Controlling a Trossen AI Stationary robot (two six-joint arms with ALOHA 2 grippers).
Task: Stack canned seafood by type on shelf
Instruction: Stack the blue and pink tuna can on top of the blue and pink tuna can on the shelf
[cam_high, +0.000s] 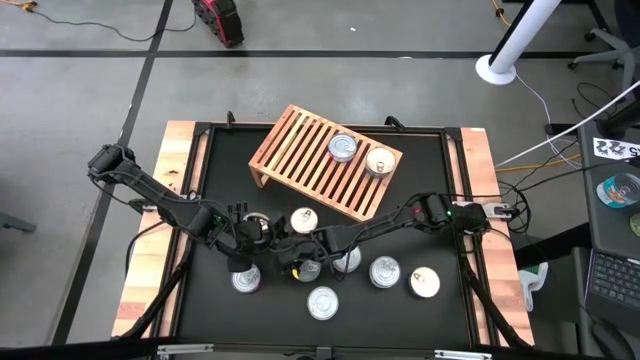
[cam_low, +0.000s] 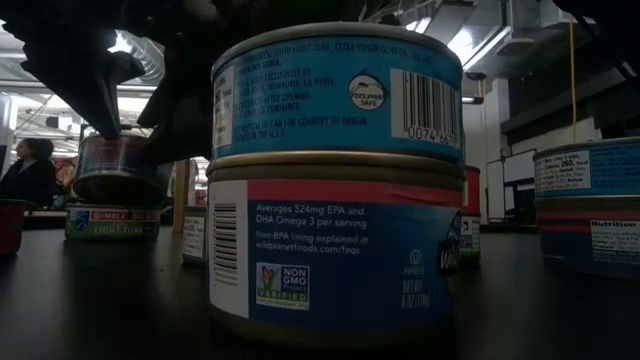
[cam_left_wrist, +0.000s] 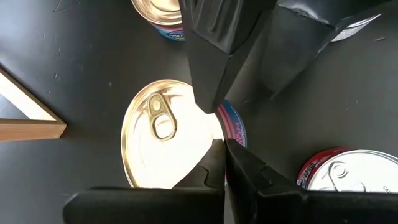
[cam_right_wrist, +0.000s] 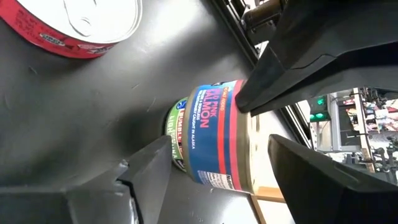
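Note:
A pink salmon tin (cam_right_wrist: 217, 134) with a blue-and-red label and a gold pull-tab lid (cam_left_wrist: 165, 143) sits on a green Bumble Bee tin (cam_right_wrist: 176, 134), left of the table's middle (cam_high: 258, 224). My left gripper (cam_left_wrist: 222, 152) is shut above the lid's edge. My right gripper (cam_right_wrist: 217, 146) is open, reaching in level from the right (cam_high: 285, 250), with a finger on either side of the tin. The slatted wooden shelf (cam_high: 310, 165) stands at the far side and carries two tins (cam_high: 342, 148) (cam_high: 379, 160). My left gripper has its shut fingertips (cam_left_wrist: 214, 158) on the rim of the salmon tin's lid (cam_left_wrist: 211, 134), coming from above and pointing down. The tin is tilted on the Bumble Bee tin (cam_low: 112, 222). My right gripper straddles that tin; I cannot tell whether either finger touches it.
Several more tins stand along the near half of the black mat (cam_high: 385, 270) (cam_high: 424, 282) (cam_high: 303, 220) (cam_high: 245, 280). A two-tin stack of blue labels (cam_low: 335, 170) stands nearest the low camera (cam_high: 322, 302). A red-rimmed tin (cam_left_wrist: 348, 174) is close to my left gripper.

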